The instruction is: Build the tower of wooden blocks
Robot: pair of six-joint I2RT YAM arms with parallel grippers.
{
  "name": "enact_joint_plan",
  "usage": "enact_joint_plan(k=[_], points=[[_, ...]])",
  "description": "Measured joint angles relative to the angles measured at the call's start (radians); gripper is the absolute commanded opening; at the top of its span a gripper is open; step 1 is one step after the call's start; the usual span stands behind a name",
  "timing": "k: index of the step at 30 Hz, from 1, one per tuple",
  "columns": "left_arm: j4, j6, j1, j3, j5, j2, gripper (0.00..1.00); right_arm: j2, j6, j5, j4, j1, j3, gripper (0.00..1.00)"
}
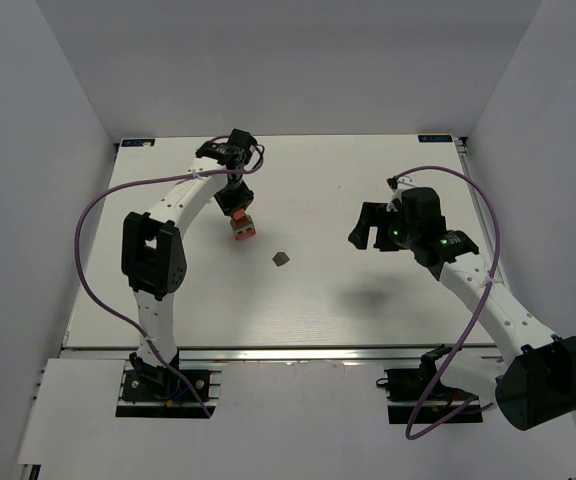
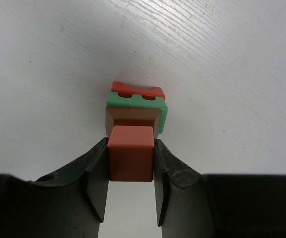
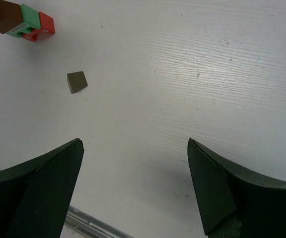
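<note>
My left jaws grip the orange cube (image 2: pixel 131 159) on the tower (image 1: pixel 244 229), left of centre on the desk (image 1: pixel 368 320); right jaws gape empty. One dark brown piece (image 1: pixel 281 258) lies near it, unstacked.

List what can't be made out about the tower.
Top view: the left gripper partly covers the tower's top.
Left wrist: the cube between the fingers hides whether it touches the brown piece beneath it; the tower's base is hidden too.
Right wrist: the frame's top-left corner cuts off the cube.
</note>
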Motion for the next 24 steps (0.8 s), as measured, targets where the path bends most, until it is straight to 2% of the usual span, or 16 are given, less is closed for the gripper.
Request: enact_joint_plan(k=[24], points=[[0.018,0.041,0.0,0.0,0.002,0.005,0.08,0.0,-0.008,0.0,0.001,0.0,-0.001,0.89]])
